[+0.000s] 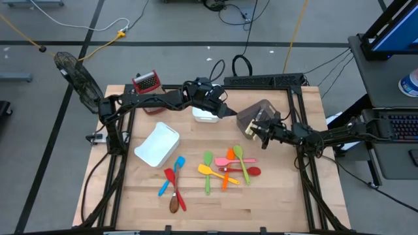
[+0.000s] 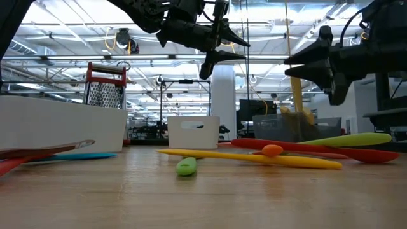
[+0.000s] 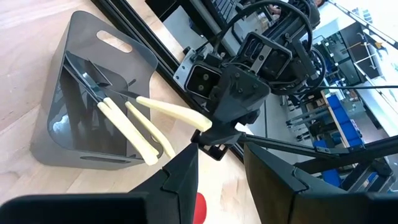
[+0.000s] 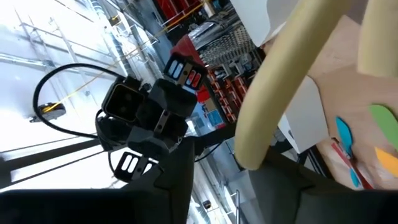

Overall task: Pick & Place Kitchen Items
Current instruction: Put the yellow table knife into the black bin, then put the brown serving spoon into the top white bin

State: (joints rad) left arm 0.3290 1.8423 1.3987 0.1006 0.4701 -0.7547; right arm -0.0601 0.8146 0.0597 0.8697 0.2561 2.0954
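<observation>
Several colourful utensils (image 1: 225, 171) lie loose on the wooden table's middle, and a few more (image 1: 173, 186) lie to their left. A grey bin (image 3: 74, 106) at the back right holds cream-handled utensils (image 3: 134, 134). My right gripper (image 1: 253, 130) hovers at that bin's near edge with its fingers apart and a cream utensil (image 3: 171, 111) between them. My left gripper (image 1: 226, 111) hangs open between the small white bin (image 1: 206, 117) and the grey bin, with nothing between its fingers (image 3: 186, 174). My right gripper touches the cream utensil's handle end (image 4: 255, 149) with one finger (image 4: 292, 186). The other finger (image 4: 180, 180) stands clear of it, with a gap showing. The utensil slants from the fingers down toward the grey bin (image 2: 280, 127). Where its far end rests is hidden.
A larger white bin (image 1: 157, 145) lies askew left of centre. A metal grater with a red handle (image 1: 147, 81) stands at the back left. A black frame (image 1: 264, 80) runs along the table's far edge. The near strip of the table is bare wood (image 1: 215, 212).
</observation>
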